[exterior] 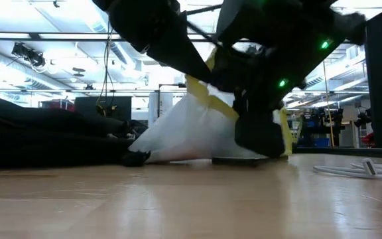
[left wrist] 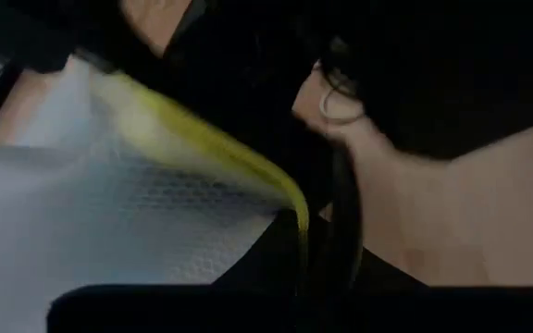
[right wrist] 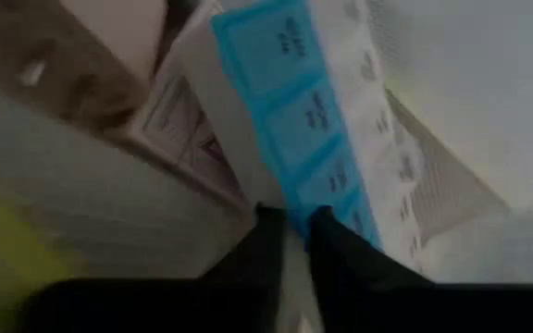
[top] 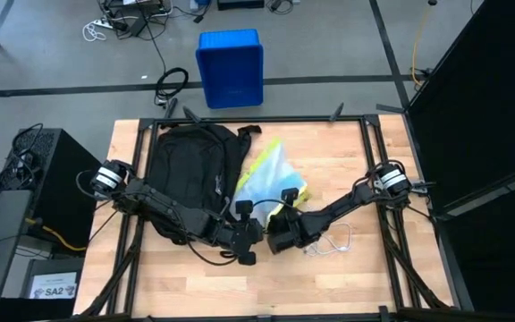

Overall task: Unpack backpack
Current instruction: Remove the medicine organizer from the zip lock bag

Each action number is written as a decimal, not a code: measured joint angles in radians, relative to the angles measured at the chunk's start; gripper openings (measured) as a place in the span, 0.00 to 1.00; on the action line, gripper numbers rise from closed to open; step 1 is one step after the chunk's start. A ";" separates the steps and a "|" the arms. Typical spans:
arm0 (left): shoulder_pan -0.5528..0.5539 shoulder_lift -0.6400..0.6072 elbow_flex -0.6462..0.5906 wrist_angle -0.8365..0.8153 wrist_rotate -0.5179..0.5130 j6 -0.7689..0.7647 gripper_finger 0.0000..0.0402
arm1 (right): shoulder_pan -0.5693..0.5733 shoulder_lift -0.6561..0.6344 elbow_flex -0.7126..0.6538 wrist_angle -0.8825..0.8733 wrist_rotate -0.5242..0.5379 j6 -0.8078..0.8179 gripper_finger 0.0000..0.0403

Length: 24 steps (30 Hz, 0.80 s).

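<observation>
Mid-bench, the right gripper [right wrist: 290, 242] is pinching shut on a pill organizer inside a clear mesh pouch [top: 271, 174] beside the backpack [top: 190, 170]; the left gripper [top: 244, 234] is closed too.

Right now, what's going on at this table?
Two robot arms are unpacking a black backpack that lies on the left of the wooden table. A translucent mesh pouch with yellow trim is out beside it. Both hands meet at the pouch's near end: the left hand is shut at its yellow edge, and the right hand is inside the pouch with its fingers on a blue pill organizer. A white cable lies nearby.
</observation>
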 joint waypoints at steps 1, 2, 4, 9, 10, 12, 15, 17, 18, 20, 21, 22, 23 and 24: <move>0.001 0.000 0.000 -0.009 -0.006 -0.001 0.00 | 0.010 -0.006 0.005 -0.007 0.004 0.026 0.00; 0.003 0.000 0.000 -0.013 -0.015 -0.001 0.00 | 0.019 -0.014 0.014 -0.023 0.009 0.047 0.01; 0.006 0.001 -0.001 -0.025 -0.023 -0.002 0.00 | 0.040 -0.031 0.031 -0.059 0.017 0.084 0.01; 0.002 0.001 -0.001 -0.042 -0.026 -0.007 0.00 | 0.092 -0.059 0.063 -0.119 0.015 0.113 0.01; 0.004 0.001 -0.001 -0.044 -0.029 -0.011 0.00 | 0.102 -0.067 0.071 -0.115 0.016 0.116 0.01; 0.005 0.001 -0.001 -0.048 -0.033 -0.018 0.00 | 0.115 -0.073 0.079 -0.124 0.014 0.123 0.01; 0.004 0.001 0.002 -0.053 -0.035 -0.020 0.00 | 0.119 -0.072 0.082 -0.137 -0.013 0.129 0.00; 0.000 0.001 0.016 -0.059 -0.032 -0.020 0.00 | 0.107 -0.071 0.082 -0.144 -0.068 0.128 0.00; -0.002 0.001 0.023 -0.062 -0.031 -0.020 0.00 | 0.100 -0.069 0.082 -0.145 -0.100 0.127 0.00; -0.011 0.001 0.039 -0.079 -0.031 -0.019 0.00 | 0.083 -0.068 0.081 -0.158 -0.158 0.129 0.02; -0.016 0.001 0.045 -0.091 -0.031 -0.019 0.00 | 0.074 -0.068 0.078 -0.156 -0.189 0.128 0.04; -0.019 0.001 0.050 -0.102 -0.031 -0.019 0.00 | 0.066 -0.068 0.073 -0.158 -0.214 0.124 0.06; -0.022 0.001 0.053 -0.112 -0.031 -0.019 0.00 | 0.060 -0.068 0.066 -0.159 -0.236 0.119 0.09; -0.023 0.001 0.053 -0.113 -0.031 -0.019 0.00 | 0.055 -0.067 0.059 -0.162 -0.252 0.113 0.13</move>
